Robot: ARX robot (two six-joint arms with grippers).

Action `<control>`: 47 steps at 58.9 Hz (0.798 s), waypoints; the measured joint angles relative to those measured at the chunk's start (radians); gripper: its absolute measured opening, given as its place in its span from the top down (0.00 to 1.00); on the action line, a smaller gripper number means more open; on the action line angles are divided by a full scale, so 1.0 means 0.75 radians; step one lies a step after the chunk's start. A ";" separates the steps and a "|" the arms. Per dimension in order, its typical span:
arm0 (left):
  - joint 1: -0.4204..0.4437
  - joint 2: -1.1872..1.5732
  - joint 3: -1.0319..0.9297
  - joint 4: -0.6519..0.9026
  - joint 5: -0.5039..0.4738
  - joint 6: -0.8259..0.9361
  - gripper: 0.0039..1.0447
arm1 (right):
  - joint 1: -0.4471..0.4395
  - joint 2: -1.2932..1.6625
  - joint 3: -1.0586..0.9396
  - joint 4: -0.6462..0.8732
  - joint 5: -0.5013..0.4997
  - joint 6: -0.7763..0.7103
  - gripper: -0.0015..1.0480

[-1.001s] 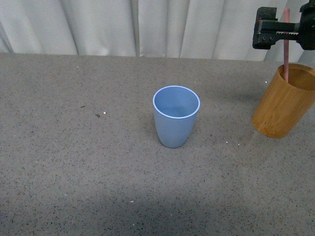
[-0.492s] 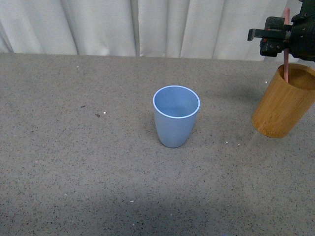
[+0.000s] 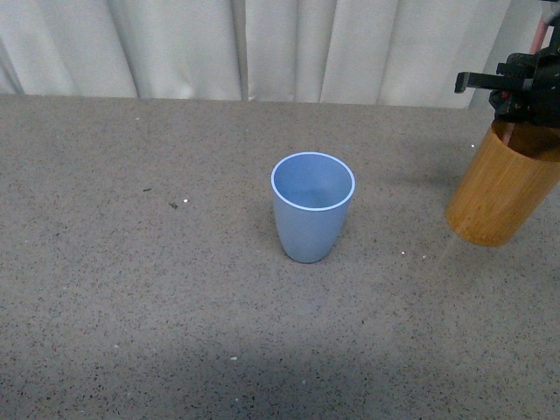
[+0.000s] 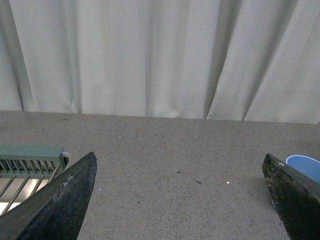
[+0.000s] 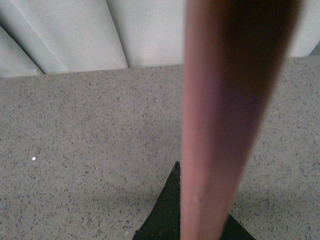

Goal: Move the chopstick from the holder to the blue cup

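The light blue cup (image 3: 313,207) stands upright in the middle of the table, and its rim (image 4: 305,164) shows beside one finger in the left wrist view. The orange-brown holder (image 3: 500,191) stands at the right edge. Just above its rim is my right gripper (image 3: 523,92), shut on the pink chopstick (image 3: 536,37), whose top pokes out above the jaws. In the right wrist view the chopstick (image 5: 225,125) fills the frame as a blurred pink bar against a dark finger (image 5: 167,215). My left gripper (image 4: 180,200) hangs open over bare table, out of the front view.
White curtains (image 3: 262,44) close off the table's far edge. A grey-green slatted rack (image 4: 30,159) lies beside my left gripper. The speckled grey tabletop (image 3: 131,289) stretches to the left of and in front of the cup.
My right gripper has moved to the right and slightly lower with the chopstick, ending closer over the holder's mouth. The cup and the holder have stayed where they were.
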 joint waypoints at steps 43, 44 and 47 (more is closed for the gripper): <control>0.000 0.000 0.000 0.000 0.000 0.000 0.06 | -0.035 -0.526 0.001 -0.076 -0.056 -0.013 0.99; 0.000 0.000 0.000 0.000 0.000 0.000 0.06 | -0.031 -0.541 0.002 -0.078 -0.056 -0.010 0.99; 0.000 0.000 0.000 0.000 0.000 0.000 0.06 | -0.018 -0.569 0.004 -0.080 -0.058 -0.003 0.99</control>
